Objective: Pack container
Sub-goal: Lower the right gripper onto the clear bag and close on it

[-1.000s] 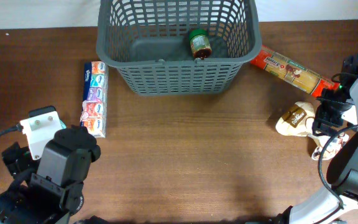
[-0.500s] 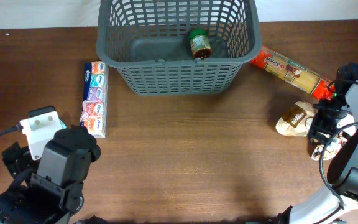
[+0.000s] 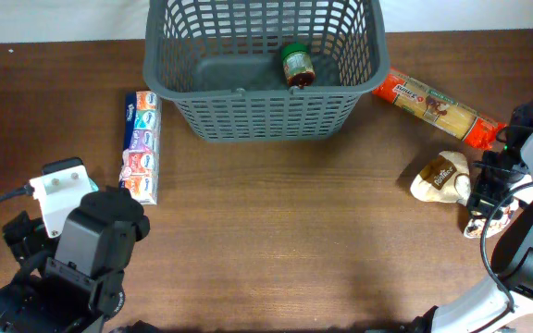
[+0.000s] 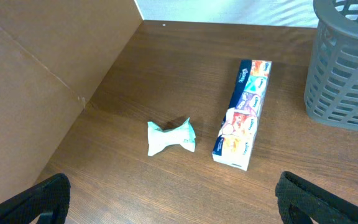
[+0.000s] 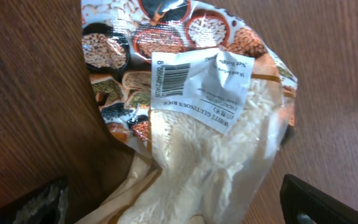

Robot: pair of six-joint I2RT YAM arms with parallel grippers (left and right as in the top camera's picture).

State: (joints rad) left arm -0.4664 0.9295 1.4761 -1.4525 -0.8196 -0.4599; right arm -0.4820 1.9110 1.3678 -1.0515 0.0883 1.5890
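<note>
Overhead: the large dark grey plastic basket with lattice walls (image 3: 263, 118) stands at the far edge of the dark brown wooden table (image 3: 276, 245), its back wall cut off by the frame. A small green-lidded jar (image 3: 296, 65) lies on its floor.

- Left of the front corner, apart: long multicoloured cardboard tissue box (image 3: 141, 146).
- Right side: long orange pasta packet (image 3: 436, 107), one end at the basket rim; contact unclear.
- Bare wood in front of the basket, between the arms.

Left wrist: left gripper (image 4: 179, 202) has jaws spread wide, holding nothing. A crumpled white-and-teal wrapper (image 4: 171, 137) lies beside the tissue box.

Right wrist: right gripper (image 5: 179, 210) is spread wide, low over a clear plastic bag of white rice (image 5: 210, 149); no grip.
</note>
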